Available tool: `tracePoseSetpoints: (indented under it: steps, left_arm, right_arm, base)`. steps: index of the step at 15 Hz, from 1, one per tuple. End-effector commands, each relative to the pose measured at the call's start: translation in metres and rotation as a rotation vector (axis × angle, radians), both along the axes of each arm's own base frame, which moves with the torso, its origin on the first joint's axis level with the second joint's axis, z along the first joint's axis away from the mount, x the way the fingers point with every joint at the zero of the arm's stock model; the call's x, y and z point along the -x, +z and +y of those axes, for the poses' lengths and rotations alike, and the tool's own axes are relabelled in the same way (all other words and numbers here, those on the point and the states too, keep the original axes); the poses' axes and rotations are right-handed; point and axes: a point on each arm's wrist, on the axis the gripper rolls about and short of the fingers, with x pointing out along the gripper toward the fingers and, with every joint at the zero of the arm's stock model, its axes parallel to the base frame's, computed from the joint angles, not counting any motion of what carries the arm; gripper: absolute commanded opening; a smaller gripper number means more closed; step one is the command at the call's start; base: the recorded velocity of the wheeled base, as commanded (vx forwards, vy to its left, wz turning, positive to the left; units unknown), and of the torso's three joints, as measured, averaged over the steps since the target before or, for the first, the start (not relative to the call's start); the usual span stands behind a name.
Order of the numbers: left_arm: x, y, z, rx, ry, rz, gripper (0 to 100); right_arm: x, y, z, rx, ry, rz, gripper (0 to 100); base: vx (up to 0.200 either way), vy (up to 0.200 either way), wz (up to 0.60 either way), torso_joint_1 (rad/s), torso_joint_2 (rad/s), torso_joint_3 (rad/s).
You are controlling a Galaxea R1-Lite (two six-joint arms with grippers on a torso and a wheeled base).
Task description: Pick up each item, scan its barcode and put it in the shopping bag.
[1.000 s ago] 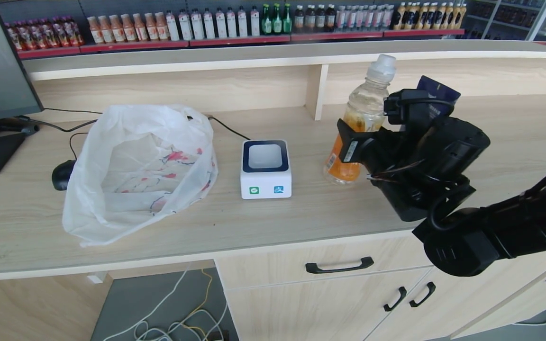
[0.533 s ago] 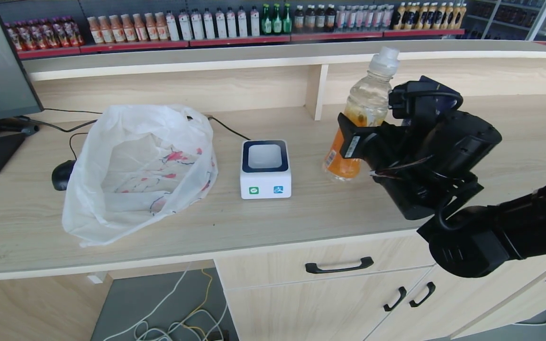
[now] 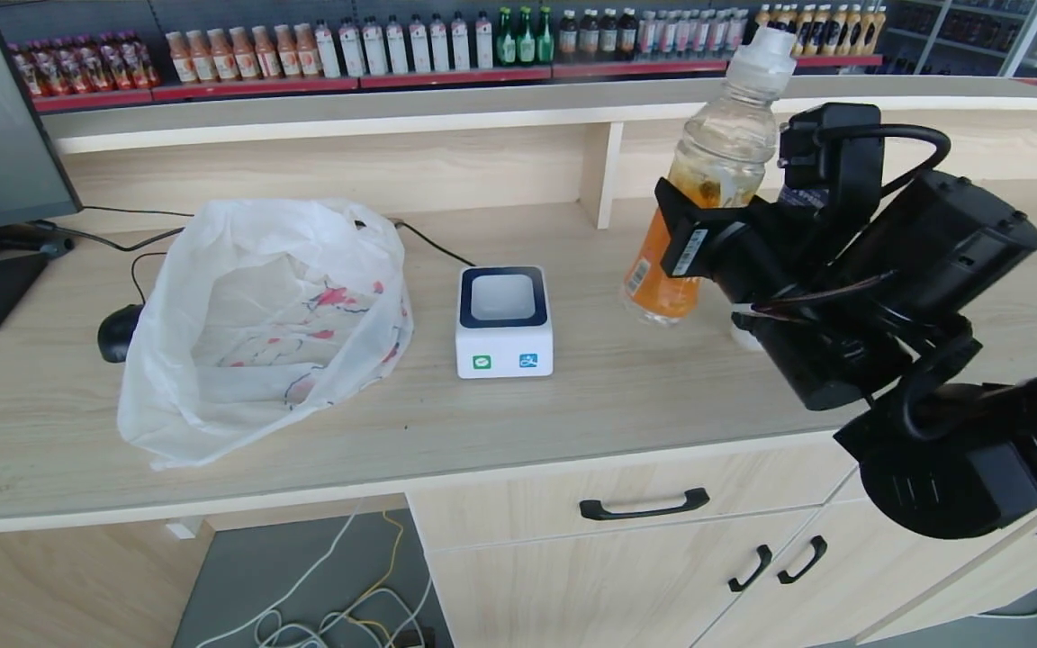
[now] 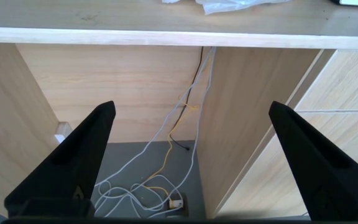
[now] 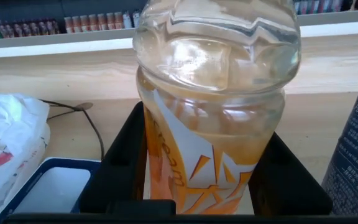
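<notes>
Right arm lies over the right end of the counter (image 3: 572,396), wrist pitched up. Right gripper (image 3: 694,247) is clamped on the lower half of the orange drink bottle (image 3: 721,153), holding it just off the counter top with the cap leaning right. Left gripper (image 4: 191,158) sits in front of the counter's front edge, level, fingers spread wide.

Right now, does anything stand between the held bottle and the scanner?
Nothing visible. The right gripper holds the bottle; only open counter lies between it and the scanner.
</notes>
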Motion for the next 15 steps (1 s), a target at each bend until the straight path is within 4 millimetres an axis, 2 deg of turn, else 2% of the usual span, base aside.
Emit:
tracePoseSetpoints:
  steps: [1, 5, 8, 10, 13, 15]
  left_arm:
    - [0.000, 0.000, 0.000, 0.001, 0.000, 0.000, 100]
    - [0.000, 0.000, 0.000, 0.001, 0.000, 0.000, 100]
    - [0.000, 0.000, 0.000, 0.001, 0.000, 0.000, 100]
    - [0.000, 0.000, 0.000, 0.001, 0.000, 0.000, 100]
    - [0.000, 0.000, 0.000, 0.001, 0.000, 0.000, 100]
    - [0.000, 0.000, 0.000, 0.001, 0.000, 0.000, 100]
  right_arm:
    - [0.027, 0.017, -0.008, -0.008, 0.019, -0.039, 0]
    - [0.078, 0.015, -0.025, 0.025, 0.060, -0.030, 0]
    - [0.099, 0.016, -0.039, 0.020, 0.070, -0.039, 0]
    - [0.109, 0.015, -0.038, 0.017, 0.104, -0.036, 0]
    - [0.122, -0.006, -0.032, 0.050, 0.160, 0.013, 0]
    - [0.138, -0.012, -0.023, 0.021, 0.249, 0.010, 0]
  base:
    - [0.000, 0.000, 0.00, 0.000, 0.00, 0.000]
    - [0.000, 0.000, 0.00, 0.000, 0.00, 0.000]
    - [0.000, 0.000, 0.00, 0.000, 0.00, 0.000]
    - [0.000, 0.000, 0.00, 0.000, 0.00, 0.000]
    - [0.000, 0.000, 0.00, 0.000, 0.00, 0.000]
    - [0.000, 0.000, 0.00, 0.000, 0.00, 0.000]
